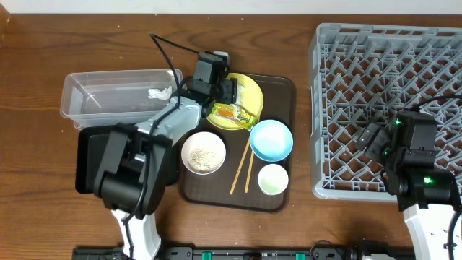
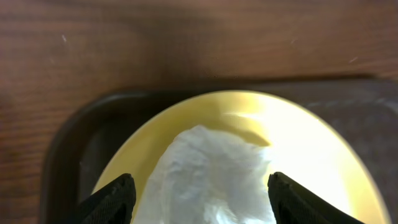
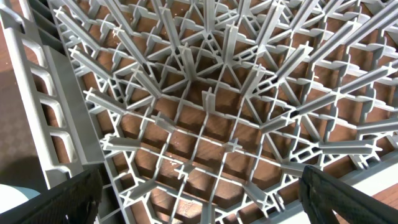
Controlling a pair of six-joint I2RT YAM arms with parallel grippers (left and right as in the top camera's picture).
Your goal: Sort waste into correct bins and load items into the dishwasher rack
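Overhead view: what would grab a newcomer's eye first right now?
The big grey dishwasher rack on the right, no dishes visible in it, with the right gripper open above it. Then the left gripper, open astride a crumpled white napkin on the yellow plate.

left arm (image 1: 155, 133): stretched away from its near-left base, elbow bent, wrist way out front
left tool (image 1: 229, 88): tipped downward, fingers (image 2: 115, 199) spread pretty wide
right arm (image 1: 426, 180): tucked in short on the near right
right tool (image 1: 367, 137): angled toward the left, jaws wide apart too
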